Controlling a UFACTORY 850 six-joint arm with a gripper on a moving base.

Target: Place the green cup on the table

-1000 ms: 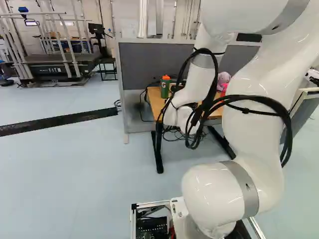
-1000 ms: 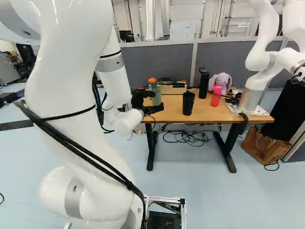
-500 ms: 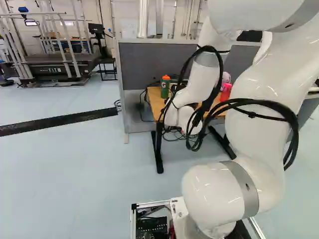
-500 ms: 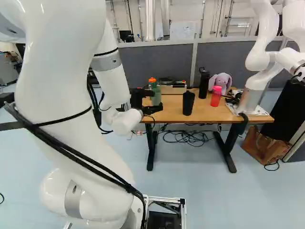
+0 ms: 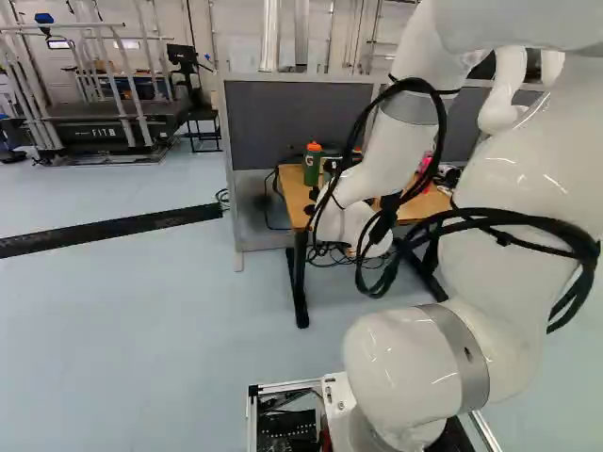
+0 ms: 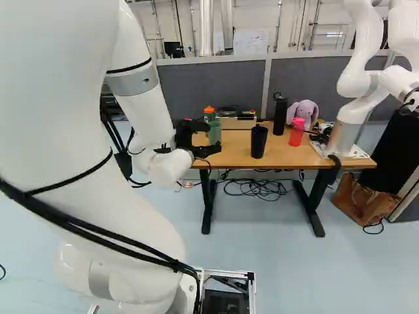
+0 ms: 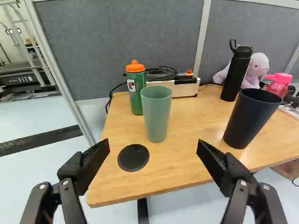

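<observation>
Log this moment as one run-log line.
gripper: open, empty | green cup: upright on table, ahead of gripper | black disc: on table, nearer gripper than cup

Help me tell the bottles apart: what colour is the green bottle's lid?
The lid is orange; it shows best in the wrist view.

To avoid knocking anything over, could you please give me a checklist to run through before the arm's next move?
- Gripper open: ok.
- Green cup upright on the table: ok.
- Green cup standing off the black disc: ok.
- Orange-lidded bottle clear of the green cup's base: ok.
- Black cup outside the space between the fingers: ok.
- Green cup empty: cannot tell.
</observation>
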